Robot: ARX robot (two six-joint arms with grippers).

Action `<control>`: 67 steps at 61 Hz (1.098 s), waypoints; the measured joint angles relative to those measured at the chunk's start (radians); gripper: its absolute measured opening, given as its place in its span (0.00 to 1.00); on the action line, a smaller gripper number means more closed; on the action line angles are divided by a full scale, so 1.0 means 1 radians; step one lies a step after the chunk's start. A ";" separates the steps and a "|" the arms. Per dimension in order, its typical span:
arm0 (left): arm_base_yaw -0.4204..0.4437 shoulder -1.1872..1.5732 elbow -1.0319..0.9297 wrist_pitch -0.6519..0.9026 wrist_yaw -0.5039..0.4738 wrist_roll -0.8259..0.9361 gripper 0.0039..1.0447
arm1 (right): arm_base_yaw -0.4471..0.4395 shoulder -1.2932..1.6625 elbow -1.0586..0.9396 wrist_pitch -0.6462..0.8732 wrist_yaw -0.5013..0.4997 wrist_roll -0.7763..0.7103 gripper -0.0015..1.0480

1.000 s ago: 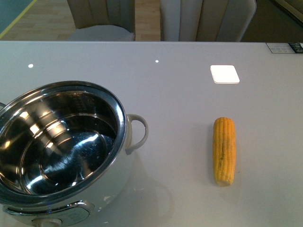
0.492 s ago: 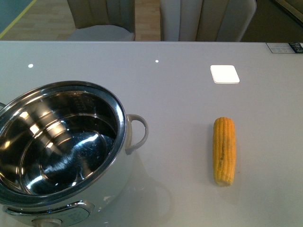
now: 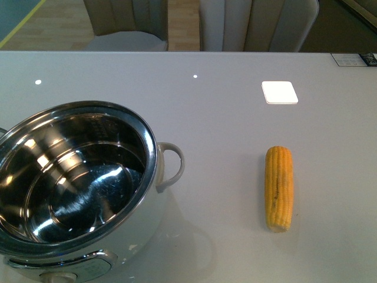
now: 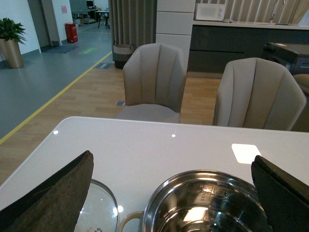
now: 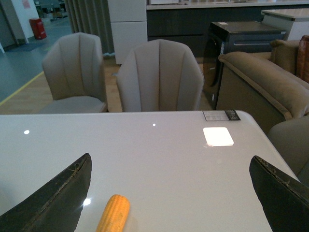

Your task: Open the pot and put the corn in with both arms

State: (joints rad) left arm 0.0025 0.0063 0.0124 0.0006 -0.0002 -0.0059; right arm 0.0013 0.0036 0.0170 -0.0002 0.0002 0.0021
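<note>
My left jaws and right jaws are spread and empty, the pot (image 3: 82,188) stands open on the bench (image 3: 224,106), glass lid (image 4: 99,209) beside it, the corn (image 3: 278,188) lying apart to its right.

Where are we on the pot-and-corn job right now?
Done: the pot is open, with its glass lid lying on the table beside it. In hand: nothing; the left hand and right hand are both open and empty. Left: the corn lies on the table, apart from the pot, and needs picking up and putting inside.
</note>
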 joint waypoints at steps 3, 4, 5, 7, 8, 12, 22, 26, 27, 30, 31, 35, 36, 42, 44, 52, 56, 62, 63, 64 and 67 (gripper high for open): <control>0.000 0.000 0.000 0.000 0.000 0.000 0.93 | 0.000 0.000 0.000 0.000 0.000 0.000 0.92; 0.000 0.000 0.000 0.000 0.000 0.000 0.93 | 0.000 0.000 0.000 0.000 0.000 0.000 0.92; 0.000 0.000 0.000 0.000 0.000 0.000 0.93 | 0.000 0.000 0.000 0.000 0.000 0.000 0.92; 0.000 0.000 0.000 0.000 0.000 0.000 0.93 | 0.008 0.023 0.013 -0.043 0.031 0.027 0.92; 0.000 0.000 0.000 0.000 0.000 0.000 0.93 | 0.022 0.052 0.043 -0.115 0.071 0.051 0.92; 0.000 0.000 0.000 0.000 0.000 0.000 0.93 | 0.056 0.238 0.151 -0.365 0.168 0.195 0.92; 0.000 -0.001 0.000 0.000 0.000 0.000 0.93 | 0.079 0.537 0.187 -0.356 0.140 0.358 0.92; 0.000 -0.001 0.000 0.000 0.000 0.000 0.93 | 0.097 0.700 0.210 -0.215 0.128 0.379 0.92; 0.000 -0.001 0.000 0.000 0.000 0.000 0.93 | 0.103 0.744 0.218 -0.179 0.130 0.378 0.92; 0.000 -0.001 0.000 0.000 0.000 0.000 0.93 | 0.129 0.901 0.248 -0.045 0.146 0.374 0.92; 0.000 -0.001 0.000 0.000 0.000 0.000 0.93 | 0.140 0.973 0.264 0.014 0.142 0.376 0.92; 0.000 -0.001 0.000 0.000 0.000 0.000 0.93 | 0.166 1.146 0.314 0.143 0.124 0.385 0.92; 0.000 -0.001 0.000 0.000 0.000 0.000 0.93 | 0.174 1.195 0.331 0.172 0.125 0.386 0.92; 0.000 -0.001 0.000 0.000 0.000 0.000 0.93 | 0.202 1.408 0.405 0.288 0.139 0.388 0.92; 0.000 -0.001 0.000 0.000 0.000 0.000 0.93 | 0.209 1.476 0.428 0.316 0.143 0.386 0.92; 0.000 -0.001 0.000 0.000 0.000 0.000 0.93 | 0.229 1.717 0.520 0.381 0.153 0.383 0.92; 0.000 -0.001 0.000 0.000 0.000 0.000 0.93 | 0.238 1.819 0.560 0.401 0.166 0.383 0.92; 0.000 -0.001 0.000 0.000 0.000 0.000 0.93 | 0.255 1.938 0.610 0.414 0.176 0.380 0.92; 0.000 -0.001 0.000 0.000 0.000 0.000 0.93 | 0.259 1.956 0.621 0.414 0.175 0.379 0.92; 0.000 -0.001 0.000 0.000 0.000 0.000 0.93 | 0.261 1.965 0.626 0.414 0.175 0.379 0.92; 0.000 -0.001 0.000 0.000 0.000 0.000 0.93 | 0.270 2.002 0.652 0.412 0.172 0.378 0.92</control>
State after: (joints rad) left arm 0.0025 0.0051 0.0124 0.0002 -0.0002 -0.0059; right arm 0.2714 2.0056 0.6689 0.4118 0.1722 0.3805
